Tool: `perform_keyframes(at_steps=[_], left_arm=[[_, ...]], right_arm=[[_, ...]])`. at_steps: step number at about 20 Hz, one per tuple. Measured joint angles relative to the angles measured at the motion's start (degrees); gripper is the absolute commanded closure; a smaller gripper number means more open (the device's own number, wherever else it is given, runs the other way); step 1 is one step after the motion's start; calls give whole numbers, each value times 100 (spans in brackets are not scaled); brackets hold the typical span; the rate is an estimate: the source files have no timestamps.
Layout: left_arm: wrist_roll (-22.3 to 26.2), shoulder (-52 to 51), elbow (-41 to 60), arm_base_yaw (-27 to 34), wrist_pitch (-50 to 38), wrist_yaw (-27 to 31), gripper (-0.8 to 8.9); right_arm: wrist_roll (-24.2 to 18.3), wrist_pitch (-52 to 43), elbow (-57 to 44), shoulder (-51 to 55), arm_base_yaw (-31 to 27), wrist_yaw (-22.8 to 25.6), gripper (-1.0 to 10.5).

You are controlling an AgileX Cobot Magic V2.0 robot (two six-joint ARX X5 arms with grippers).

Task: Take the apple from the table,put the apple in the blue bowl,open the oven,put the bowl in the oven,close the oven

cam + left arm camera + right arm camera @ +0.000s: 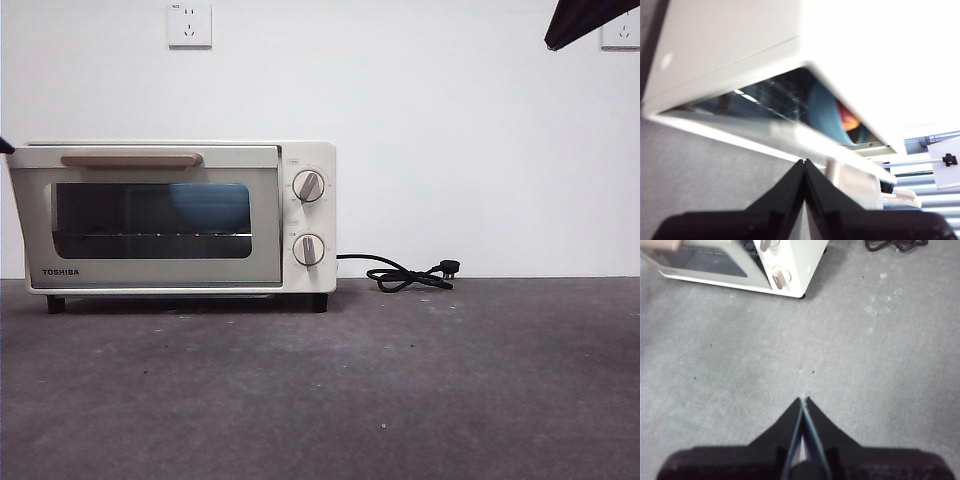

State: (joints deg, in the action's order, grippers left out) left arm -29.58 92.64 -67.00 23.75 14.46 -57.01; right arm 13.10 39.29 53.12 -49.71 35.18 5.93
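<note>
The cream-white oven point(165, 270) stands on the table point(400, 380) at the left, its glass door partly open. Through the glass the blue bowl point(210, 205) shows inside. The left wrist view looks closely along the oven point(715, 45) and shows the blue bowl point(825, 112) with the red apple point(849, 120) in it through the open gap above the door. My left gripper point(804, 161) is shut and empty, close to the oven's door. My right gripper point(802, 399) is shut and empty above bare table, well off from the oven point(795, 270).
A black power cord point(405, 275) with its plug lies on the table right of the oven, by the white wall. A dark arm tip point(585, 20) hangs at the top right corner. Another small black tip point(5, 146) shows at the left edge.
</note>
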Motion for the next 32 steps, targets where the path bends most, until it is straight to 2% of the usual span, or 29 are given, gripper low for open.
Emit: perform_keyframes(at_steps=[3, 7, 10, 12, 18, 22, 24, 26, 32], left_arm=[[-7, 0, -138, -9, -4, -101, 822], [-13, 0, -153, -15, 4, -566, 821], [2, -20, -153, -201, 286, -678, 821], [190, -66, -153, -494, 570, -660, 821], [1237, -426, -153, -2076, 1445, -133, 818], [1849, -603, -153, -3355, 1867, 0, 818], [2124, -791, -153, -3952, 2157, 522, 818], [2306, -1078, -153, -4496, 2243, 1449, 818], [2448, -2682, -153, -6039, 2225, 5184, 818]], right_arm=[[22, 9, 0, 2, 0, 0, 950], [79, 96, 0, 11, 0, 79, 945], [195, 302, 0, 216, 0, 748, 945], [216, 437, 0, 485, 0, 1178, 945], [282, 1443, 0, 1161, 0, 2763, 945], [308, 2037, 0, 1145, 0, 2855, 945], [319, 2157, 0, 1108, 0, 2855, 945], [319, 2188, 0, 1073, 0, 2855, 945], [319, 2247, 0, 1051, 0, 2855, 945]])
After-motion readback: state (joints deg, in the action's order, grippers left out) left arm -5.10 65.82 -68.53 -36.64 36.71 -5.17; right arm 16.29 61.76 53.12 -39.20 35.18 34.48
